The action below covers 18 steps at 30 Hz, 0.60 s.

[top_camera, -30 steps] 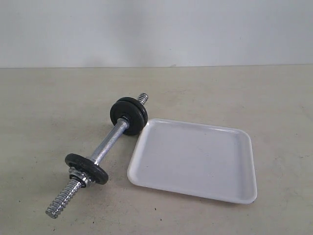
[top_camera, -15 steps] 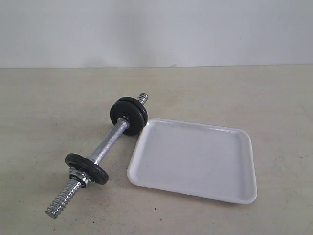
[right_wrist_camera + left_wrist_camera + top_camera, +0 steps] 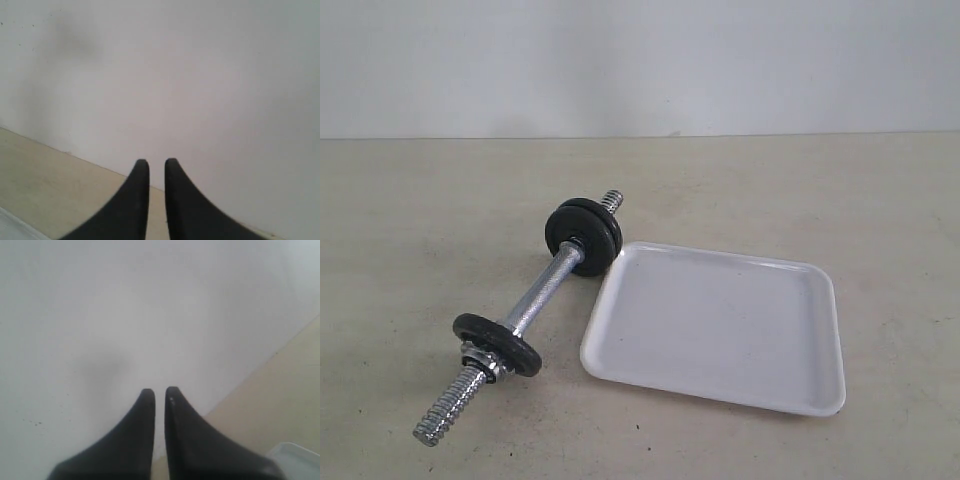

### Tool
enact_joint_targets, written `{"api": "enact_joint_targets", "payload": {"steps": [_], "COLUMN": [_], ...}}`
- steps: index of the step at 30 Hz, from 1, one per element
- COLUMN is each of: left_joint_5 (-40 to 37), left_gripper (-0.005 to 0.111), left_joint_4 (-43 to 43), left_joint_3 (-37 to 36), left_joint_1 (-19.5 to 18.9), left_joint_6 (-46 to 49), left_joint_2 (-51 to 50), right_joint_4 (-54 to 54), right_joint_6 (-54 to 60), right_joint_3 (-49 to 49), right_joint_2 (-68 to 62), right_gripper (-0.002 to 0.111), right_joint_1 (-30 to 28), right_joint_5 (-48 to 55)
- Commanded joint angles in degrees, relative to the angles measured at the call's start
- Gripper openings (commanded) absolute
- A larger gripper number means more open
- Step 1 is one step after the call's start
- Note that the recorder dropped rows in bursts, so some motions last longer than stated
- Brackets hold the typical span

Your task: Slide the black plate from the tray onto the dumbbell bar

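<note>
My left gripper (image 3: 159, 391) is pinched closed on nothing, and my right gripper (image 3: 156, 162) is drawn together the same way. Both face the white wall (image 3: 150, 300). Left of the tabletop's (image 3: 820, 180) middle lies the dumbbell bar (image 3: 545, 290) with the black plates (image 3: 584, 232) threaded on it. The tray (image 3: 720, 325) sits just beside the bar, toward the front-right corner.

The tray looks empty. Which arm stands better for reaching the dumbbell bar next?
Probably left. The dumbbell bar lies on the left arm's side, while the tray is on the right. The left gripper and right gripper are both shut, empty, facing the wall.
</note>
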<state>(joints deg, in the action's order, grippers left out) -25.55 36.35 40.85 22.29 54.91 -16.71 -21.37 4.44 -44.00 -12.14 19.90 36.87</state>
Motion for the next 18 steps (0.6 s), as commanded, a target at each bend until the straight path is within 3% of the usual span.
{"api": "enact_joint_targets", "payload": {"steps": [1, 6, 9, 18], "left_joint_5": [6.7, 14.3, 14.9, 14.8], "left_gripper": [0.004, 0.004, 0.004, 0.004], "left_joint_4": [10.4, 23.9, 29.7, 33.7], "left_joint_3": [-8.6, -16.3, -18.8, -20.2], "left_joint_1": [0.0, 0.0, 0.0, 0.0], "left_joint_6": [8.3, 17.6, 23.2, 24.7], "left_joint_2": [0.3, 0.3, 0.3, 0.2], "right_joint_4": [0.8, 5.8, 11.4, 23.6], "right_joint_6": [-3.4, -4.9, -3.6, -3.0], "right_joint_3": [0.0, 1.5, 4.7, 22.6], "right_joint_2": [0.3, 0.3, 0.3, 0.0], "right_gripper": [0.009, 0.008, 0.008, 0.008], "right_joint_1": [0.0, 0.0, 0.0, 0.0], "right_joint_5": [-1.2, -9.7, -17.0, -33.5]}}
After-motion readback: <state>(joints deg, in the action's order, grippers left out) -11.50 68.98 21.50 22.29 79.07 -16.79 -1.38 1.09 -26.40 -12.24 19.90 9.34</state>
